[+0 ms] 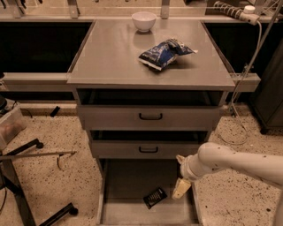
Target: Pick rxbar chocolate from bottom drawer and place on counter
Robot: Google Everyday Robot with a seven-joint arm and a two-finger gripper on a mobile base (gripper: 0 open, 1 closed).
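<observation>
A speckled terrazzo floor (57,176) surrounds a grey metal drawer cabinet (150,132) that stands against a dark recess, with a pale narrow ledge (35,79) running off to either side of it. The cabinet's broad grey tabletop (110,57) carries a blue-and-white snack bag (166,53) lying right of centre and a white bowl (144,20) upright near the back edge, well apart from the bag. Below it, two shallow drawers with black handles, the upper drawer (110,118) and the middle drawer (115,150), each stand slightly pulled out. The bottom drawer (128,181) is pulled far out, showing its wide flat grey floor. The rxbar chocolate (155,197) lies flat on that floor, toward the front and right of centre, turned at an angle to the drawer's sides. The white arm (234,161) reaches in from the right edge at the height of the lowest drawer, and the gripper (178,175) sits over the drawer's right side, just beside the bar and to its right. Its pale fingers (181,187) are spread apart with nothing between them; the lower one points down toward the drawer floor close to the bar's right end, with a gap between the two. A power strip (230,9) with a cord lies at the upper right, and black frame legs (17,176) stand at the left.
</observation>
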